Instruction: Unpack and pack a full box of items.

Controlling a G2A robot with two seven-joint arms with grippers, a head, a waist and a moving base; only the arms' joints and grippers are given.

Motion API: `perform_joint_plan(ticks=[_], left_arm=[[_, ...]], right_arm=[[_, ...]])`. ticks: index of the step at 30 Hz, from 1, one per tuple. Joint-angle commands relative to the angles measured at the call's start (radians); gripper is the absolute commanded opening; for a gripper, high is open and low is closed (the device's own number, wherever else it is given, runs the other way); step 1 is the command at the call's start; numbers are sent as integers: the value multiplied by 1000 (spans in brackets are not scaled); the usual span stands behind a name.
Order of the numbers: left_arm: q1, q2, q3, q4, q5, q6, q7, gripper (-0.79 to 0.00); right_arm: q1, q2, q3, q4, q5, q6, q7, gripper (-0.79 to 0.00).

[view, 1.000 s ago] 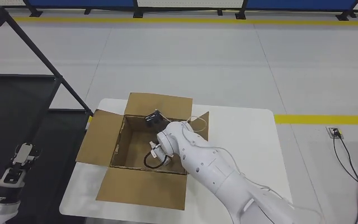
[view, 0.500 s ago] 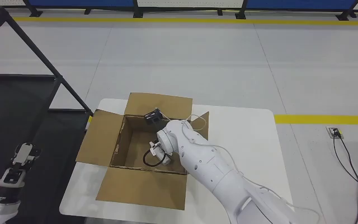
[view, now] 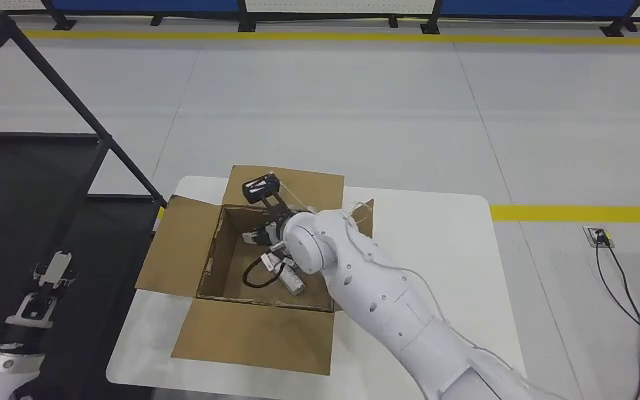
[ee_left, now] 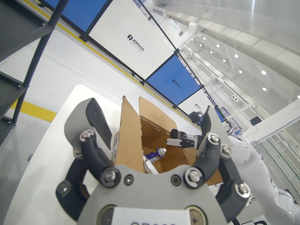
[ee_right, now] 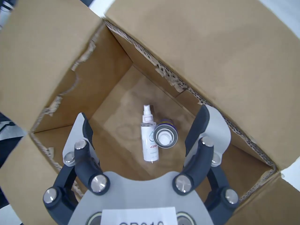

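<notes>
Now the right gripper [ee_right: 143,113], jaws apart and empty, has swung round above the box [ee_right: 187,36], with the spray bottle [ee_right: 149,139] and can [ee_right: 165,136] packed inside.

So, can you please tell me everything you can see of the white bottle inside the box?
The bottle is slim and white, plastic by its look, with a narrow spray head and a blue drop mark above some print. It seems to lie flat on the bare floor of the box. Its side rests against a can. Nothing else touches it.
</notes>
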Motion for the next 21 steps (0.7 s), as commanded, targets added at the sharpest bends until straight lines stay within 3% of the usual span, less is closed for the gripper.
perform_joint_plan(ticks=[1,5,9,14,21], left_arm=[[-33,4,23,38,34,15,-29,0],[-102,11,84,121,109,25,-91,0],[-176,16,147,217,153,24,-138,0],[-234,20,209,289,164,-24,-216,0],[-211,26,216,242,114,-87,-276,0]], right_arm=[[-96,32,58,-178,-42,-14,11,0],[-317,88,183,-510,-114,-56,42,0],[-496,122,288,-729,-120,-114,54,0],[-661,147,397,-897,-117,-127,8,0],[-810,173,552,-1006,-83,-118,-6,0]])
